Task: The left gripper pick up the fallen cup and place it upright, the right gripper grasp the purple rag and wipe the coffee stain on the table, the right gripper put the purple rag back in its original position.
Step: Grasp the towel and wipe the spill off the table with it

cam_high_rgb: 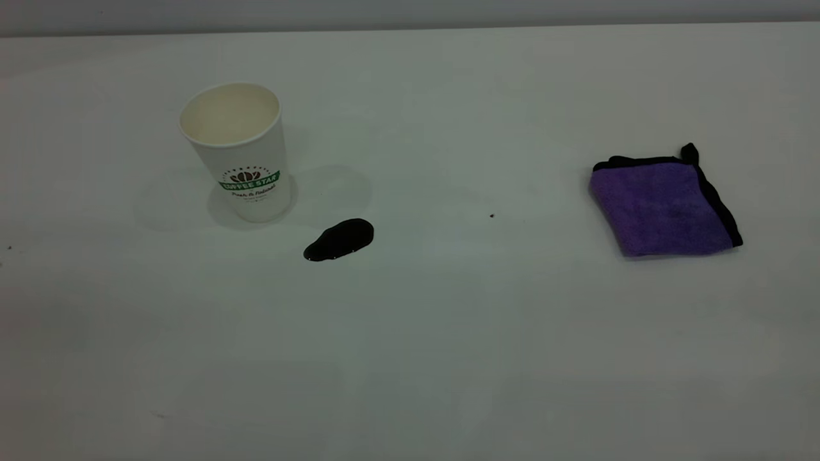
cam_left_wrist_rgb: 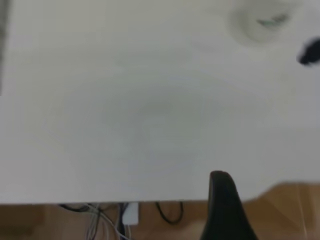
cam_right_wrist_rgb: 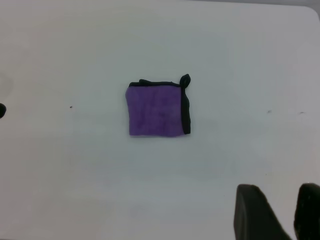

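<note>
The right gripper (cam_right_wrist_rgb: pixel 280 212) hangs high over the table (cam_high_rgb: pixel 448 358), fingers slightly parted, holding nothing. It should descend squarely onto the purple rag (cam_high_rgb: pixel 663 205), far right. The cup (cam_high_rgb: pixel 238 150) already stands upright; the coffee stain (cam_high_rgb: pixel 339 240) lies just beside it, seemingly unwiped.

A large plain white surface (cam_high_rgb: pixel 448 358) with a faint grey-green cast fills the exterior view. In the upper left of the frame a white textured paper cup (cam_high_rgb: pixel 238 150) with a green banner logo stands upright on it, its cream inside showing. Just beside the cup's base, toward the centre, lies a small glossy black bean-shaped puddle (cam_high_rgb: pixel 339 240). Well apart, at the right of the frame, a folded purple microfibre rag (cam_high_rgb: pixel 663 206) with black edging lies flat. A tiny dark speck (cam_high_rgb: pixel 491 216) sits between puddle and rag.
</note>
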Robot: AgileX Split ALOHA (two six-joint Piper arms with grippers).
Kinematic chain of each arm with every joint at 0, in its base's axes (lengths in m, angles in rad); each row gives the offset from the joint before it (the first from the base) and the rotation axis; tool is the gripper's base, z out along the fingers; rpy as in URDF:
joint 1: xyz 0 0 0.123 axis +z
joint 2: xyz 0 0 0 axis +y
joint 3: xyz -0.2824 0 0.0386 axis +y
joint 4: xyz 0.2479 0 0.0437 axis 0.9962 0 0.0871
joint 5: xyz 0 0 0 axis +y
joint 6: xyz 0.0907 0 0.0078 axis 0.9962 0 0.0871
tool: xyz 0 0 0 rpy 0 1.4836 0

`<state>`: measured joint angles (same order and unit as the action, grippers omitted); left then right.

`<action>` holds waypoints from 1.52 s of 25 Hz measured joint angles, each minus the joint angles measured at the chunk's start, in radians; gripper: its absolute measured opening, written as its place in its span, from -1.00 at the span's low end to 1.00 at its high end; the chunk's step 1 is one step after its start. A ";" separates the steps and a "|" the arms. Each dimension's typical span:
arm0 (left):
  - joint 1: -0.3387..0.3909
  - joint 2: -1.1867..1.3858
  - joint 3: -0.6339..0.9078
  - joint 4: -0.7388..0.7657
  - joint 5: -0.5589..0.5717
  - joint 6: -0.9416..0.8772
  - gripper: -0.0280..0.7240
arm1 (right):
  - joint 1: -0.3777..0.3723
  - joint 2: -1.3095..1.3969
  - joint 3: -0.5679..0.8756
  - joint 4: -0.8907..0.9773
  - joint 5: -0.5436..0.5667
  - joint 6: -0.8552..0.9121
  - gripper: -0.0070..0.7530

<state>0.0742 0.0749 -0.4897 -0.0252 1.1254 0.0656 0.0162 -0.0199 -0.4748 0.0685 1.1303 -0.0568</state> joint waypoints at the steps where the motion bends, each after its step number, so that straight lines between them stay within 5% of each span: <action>1: 0.022 -0.025 0.000 0.000 0.000 0.000 0.41 | 0.000 0.000 0.000 0.000 0.000 0.000 -0.35; 18: 0.039 -0.096 0.000 0.000 0.002 0.000 0.41 | 0.004 0.000 -0.010 0.063 -0.034 0.000 -0.33; 22: 0.039 -0.096 0.000 0.000 0.002 0.000 0.41 | 0.004 0.101 -0.022 0.129 -0.119 -0.043 -0.14; 30: 0.039 -0.096 0.000 0.000 0.002 0.000 0.41 | 0.005 0.523 -0.022 0.342 -0.427 -0.336 0.59; 38: 0.039 -0.096 0.000 0.000 0.002 0.000 0.41 | 0.005 1.080 -0.139 0.601 -0.541 -0.680 0.63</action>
<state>0.1129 -0.0215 -0.4897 -0.0252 1.1272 0.0656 0.0217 1.0604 -0.6134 0.6698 0.5897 -0.7371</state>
